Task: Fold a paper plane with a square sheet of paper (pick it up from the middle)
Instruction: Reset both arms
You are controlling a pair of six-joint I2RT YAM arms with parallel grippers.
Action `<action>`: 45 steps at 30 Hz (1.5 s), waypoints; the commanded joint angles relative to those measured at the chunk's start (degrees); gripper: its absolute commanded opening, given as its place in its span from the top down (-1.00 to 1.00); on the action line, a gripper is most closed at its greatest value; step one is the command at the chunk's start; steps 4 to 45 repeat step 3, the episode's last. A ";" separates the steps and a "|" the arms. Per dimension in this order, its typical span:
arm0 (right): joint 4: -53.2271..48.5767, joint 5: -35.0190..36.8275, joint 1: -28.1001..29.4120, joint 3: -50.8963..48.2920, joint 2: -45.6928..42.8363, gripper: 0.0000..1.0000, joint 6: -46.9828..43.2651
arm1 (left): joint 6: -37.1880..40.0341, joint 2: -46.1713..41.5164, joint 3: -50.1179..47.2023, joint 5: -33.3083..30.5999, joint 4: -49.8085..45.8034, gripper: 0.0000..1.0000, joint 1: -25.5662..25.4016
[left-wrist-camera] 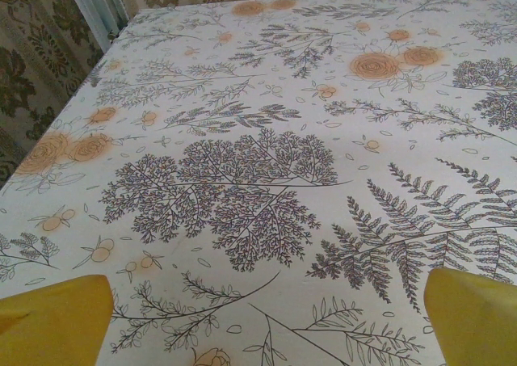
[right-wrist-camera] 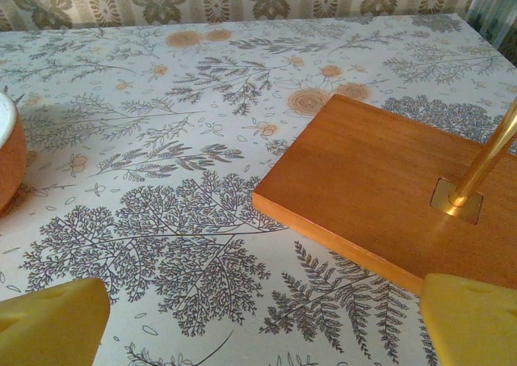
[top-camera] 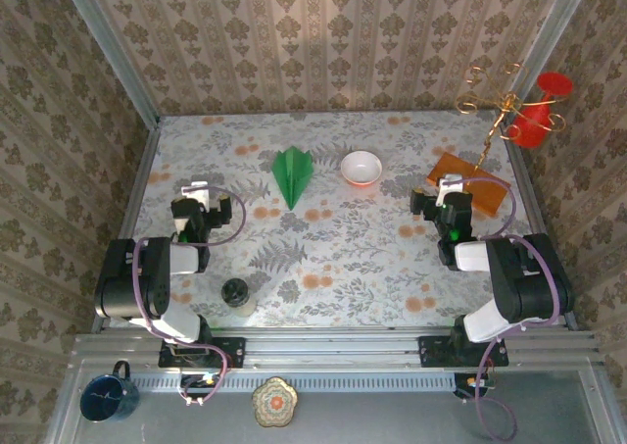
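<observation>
Toward 11 o'clock from the table's (top-camera: 392, 268) middle, the paper plane (top-camera: 292, 174) is lying flat as a narrow green dart. Its nose is pointing to 6 o'clock and its centre crease is showing. A white bowl (top-camera: 361, 168) is sitting just beside it at 1 o'clock, apart from it.

The left gripper (top-camera: 198, 187) is hanging out at about 10 o'clock, well apart from the plane. Its yellow fingers (left-wrist-camera: 48, 317) are standing wide apart over bare floral cloth, clamping nothing.

The right gripper (top-camera: 450, 182) is sitting near 3 o'clock. Its fingers (right-wrist-camera: 48, 321) are likewise spread wide and gripping nothing, facing the near edge of the wooden board (right-wrist-camera: 380, 188) that is carrying a brass stem (right-wrist-camera: 485, 160).

Judging by the finished dart shape, the folding is looking complete. Both arms seem to be resting off to the sides with fingers spread so that nothing is pressing on or dragging the light paper. A dark jar (top-camera: 235, 292) is standing near 7 o'clock, clear of everything.
</observation>
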 commanded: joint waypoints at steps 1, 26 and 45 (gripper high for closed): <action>0.27 -0.49 -0.46 0.83 0.21 -1.00 -0.44 | 1.04 0.33 1.51 -0.21 0.80 -1.00 0.05; 0.84 -0.63 -0.45 0.38 0.05 -1.00 -0.48 | 0.98 0.37 1.52 -0.21 0.93 -1.00 0.05; 0.84 -0.63 -0.45 0.38 0.05 -1.00 -0.48 | 0.98 0.37 1.52 -0.21 0.93 -1.00 0.05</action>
